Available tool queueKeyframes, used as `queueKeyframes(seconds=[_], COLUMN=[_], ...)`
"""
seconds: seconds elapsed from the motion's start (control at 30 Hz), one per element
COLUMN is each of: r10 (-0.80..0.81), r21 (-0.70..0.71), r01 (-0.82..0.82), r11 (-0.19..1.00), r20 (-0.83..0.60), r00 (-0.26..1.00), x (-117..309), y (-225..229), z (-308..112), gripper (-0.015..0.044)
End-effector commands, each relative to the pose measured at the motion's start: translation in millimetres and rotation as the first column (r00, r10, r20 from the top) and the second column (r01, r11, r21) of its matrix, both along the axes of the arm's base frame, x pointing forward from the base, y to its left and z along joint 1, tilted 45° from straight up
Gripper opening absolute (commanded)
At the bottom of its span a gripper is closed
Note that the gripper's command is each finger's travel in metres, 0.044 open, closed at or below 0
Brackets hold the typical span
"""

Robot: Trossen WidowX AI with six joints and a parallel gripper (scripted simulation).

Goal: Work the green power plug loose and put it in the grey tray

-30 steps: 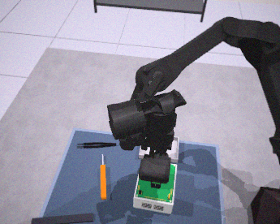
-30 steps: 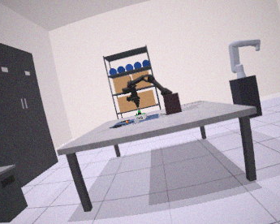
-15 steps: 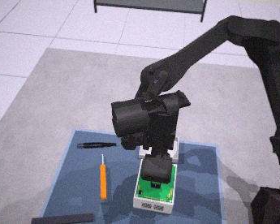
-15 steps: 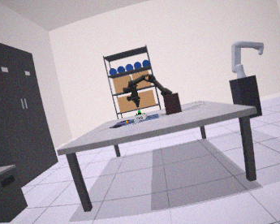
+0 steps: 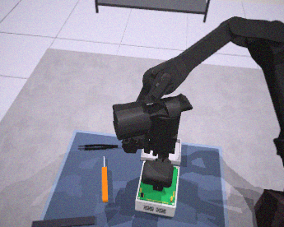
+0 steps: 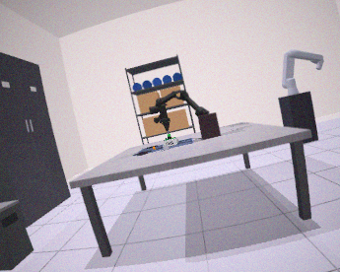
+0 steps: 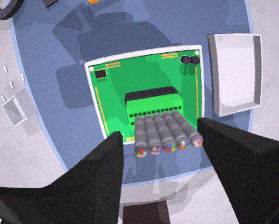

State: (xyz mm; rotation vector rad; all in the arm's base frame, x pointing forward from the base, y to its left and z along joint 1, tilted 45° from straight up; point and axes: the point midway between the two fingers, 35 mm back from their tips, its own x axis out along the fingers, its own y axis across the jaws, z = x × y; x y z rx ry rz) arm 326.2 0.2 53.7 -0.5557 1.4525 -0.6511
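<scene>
Five grey cables run from the green power plug, which sits over the circuit board, against the black socket part there. How deeply the plug is seated cannot be told from these views. Above the same board, the gripper points downward with its fingers moderately wide apart, one to either side of the cables, and nothing is held between them. The top view hides the plug behind the gripper's dark body.

The grey tray is just beside the circuit board, at the end away from the printed white side in the top view; its visible inside holds nothing. To the left of the board in that view, well apart from it, lies an orange-handled tool with a thin metal tip, and farther up and left of the board lie black tweezers. Beneath the board, spreading out all around it, is a blue mat.
</scene>
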Motion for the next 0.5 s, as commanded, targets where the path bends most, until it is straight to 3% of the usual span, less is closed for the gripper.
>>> queueKeyframes(seconds=[0.0, 0.33, 0.47], r10=[0.005, 0.005, 0.005], r21=[-0.003, -0.004, -0.004], r01=[-0.005, -0.005, -0.005], r11=[1.0, 1.0, 1.0], r20=[-0.001, 0.0, 0.0], r00=[1.0, 1.0, 1.0], x=[0.3, 0.4, 0.4], y=[-3.3, -10.7, -10.7], z=[-2.7, -10.2, -10.2], gripper=[0.0249, 0.0249, 0.0144])
